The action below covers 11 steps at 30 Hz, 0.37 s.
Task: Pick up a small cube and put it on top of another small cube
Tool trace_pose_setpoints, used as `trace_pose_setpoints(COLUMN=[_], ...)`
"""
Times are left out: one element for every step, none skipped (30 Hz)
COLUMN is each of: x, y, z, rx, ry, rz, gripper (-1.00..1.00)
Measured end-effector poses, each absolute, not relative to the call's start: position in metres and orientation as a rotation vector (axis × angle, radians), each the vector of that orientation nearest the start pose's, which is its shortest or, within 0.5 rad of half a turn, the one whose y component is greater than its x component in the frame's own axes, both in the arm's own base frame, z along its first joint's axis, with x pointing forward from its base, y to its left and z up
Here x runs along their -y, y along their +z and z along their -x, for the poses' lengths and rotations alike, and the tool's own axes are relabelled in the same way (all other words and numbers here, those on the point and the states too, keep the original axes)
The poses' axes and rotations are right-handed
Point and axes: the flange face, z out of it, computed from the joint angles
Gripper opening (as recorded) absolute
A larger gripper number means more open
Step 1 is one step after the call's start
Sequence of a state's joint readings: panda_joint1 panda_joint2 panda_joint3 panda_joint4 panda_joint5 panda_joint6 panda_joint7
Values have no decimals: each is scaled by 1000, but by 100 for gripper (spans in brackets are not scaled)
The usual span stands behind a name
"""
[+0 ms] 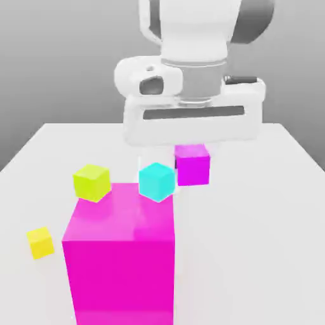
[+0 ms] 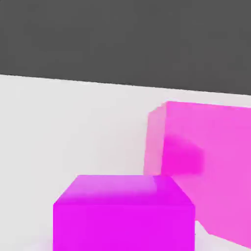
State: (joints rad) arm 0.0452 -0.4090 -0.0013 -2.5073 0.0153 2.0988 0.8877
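Observation:
The small magenta cube [image 1: 192, 164] sits directly under my gripper [image 1: 185, 147], whose white hand hangs low over it. In the hand view this same cube [image 2: 122, 211] lies close below the camera. A cyan cube [image 1: 157, 181] of about the same size stands just to the exterior view's left of the magenta one, and the two look almost in contact. I cannot tell whether the small magenta cube rests on the table or is lifted.
A much larger magenta block [image 1: 120, 254] stands in the foreground, seen also in the hand view [image 2: 206, 166] beside the small cube. A yellow-green cube [image 1: 92, 182] lies on the large block, and a smaller yellow cube [image 1: 40, 242] lies toward the exterior view's left on the white table [image 1: 266, 209].

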Motion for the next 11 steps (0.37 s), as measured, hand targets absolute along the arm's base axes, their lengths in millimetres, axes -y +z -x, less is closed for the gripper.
trace_pose_setpoints(x=[-12, -5, 2, 6, 8, 8, 9, 9, 9, 9, 9], y=[434, 440, 447, 443, 434, 422, 408, 395, 395, 395, 395], z=[-402, -394, -384, -380, -378, -377, -376, -375, -375, -375, -375], rx=[-1365, -1436, -1510, -1549, -1569, -1579, -1584, -1587, -1587, -1587, -1587], ry=[8, 7, 6, 5, 5, 4, 4, 4, 4, 4, 4], rz=[2817, 2784, 2746, 2725, 2715, 2709, 2707, 2705, 2705, 2705, 2705], gripper=[-100, -100, -100, -100, -100, -100, -100, 100, 100, 100, 100])
